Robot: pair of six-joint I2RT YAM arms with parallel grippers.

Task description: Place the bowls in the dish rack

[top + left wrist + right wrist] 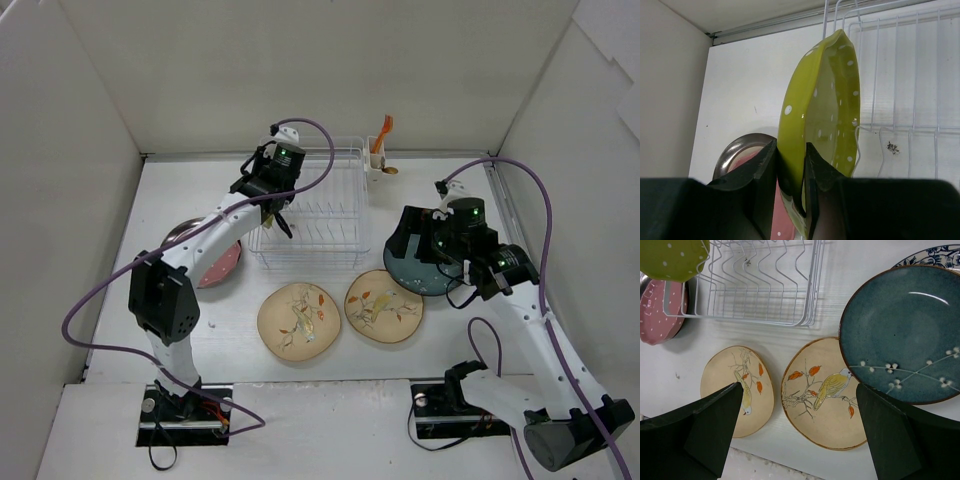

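Pinching the rim of a lime-green round bowl with white dots (825,100), the left gripper (790,145) has its jaws narrow, one finger on each face of the dish. This bowl is shallow and glossy with a softly wavy edge. It stands on edge at the left end of the white wire dish rack (310,215), right by the wires; whether it touches them cannot be told. The rack sits toward the far edge of the white desk (200,190), its upright dividers bare, with a small white utensil cup (377,165) holding an orange utensil (383,130) at its far right corner.

A pink round bowl with white dots (657,310) lies in a grey bowl (180,237) just left of the rack. Two cream oval-ish bowls with brown rims lie flat side by side toward the near edge, one printed with a thin branch and bird (737,387), the other with a yellow bird among orange leaves (825,390). A dark teal glazed bowl with small white blossoms (900,330) lies toward the right edge, its rim meeting the second cream one.

The right gripper (797,386) hangs above the cream bowls with jaws wide and nothing between them.
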